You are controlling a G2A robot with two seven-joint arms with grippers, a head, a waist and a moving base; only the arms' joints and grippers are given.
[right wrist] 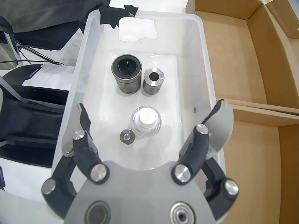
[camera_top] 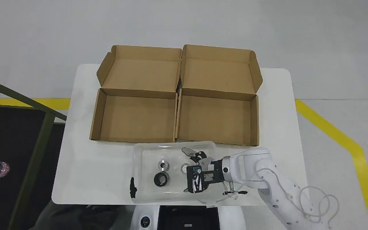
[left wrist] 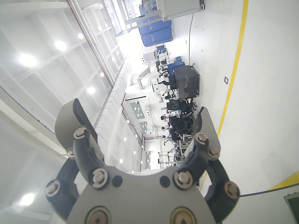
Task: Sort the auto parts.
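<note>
A clear plastic bin (right wrist: 205, 59) holds a large dark bearing sleeve (right wrist: 126, 72), a smaller steel bushing (right wrist: 153, 80), a clear round part with a white core (right wrist: 146, 121) and a tiny steel piece (right wrist: 127, 137). My right gripper (right wrist: 151, 114) hangs open just above the bin's near end, over the clear round part, with nothing between its fingers. From above, the right gripper (camera_top: 190, 171) is over the bin (camera_top: 138, 155), with the bearing sleeve (camera_top: 161, 180) to its left. My left gripper (left wrist: 140, 113) is open and empty, pointing at the room.
Two open cardboard boxes, left (camera_top: 135, 118) and right (camera_top: 218, 118), stand side by side behind the bin on the white table (camera_top: 80, 161). Black tape (right wrist: 114, 13) sticks on the bin's left rim. A dark frame (camera_top: 29, 144) stands left of the table.
</note>
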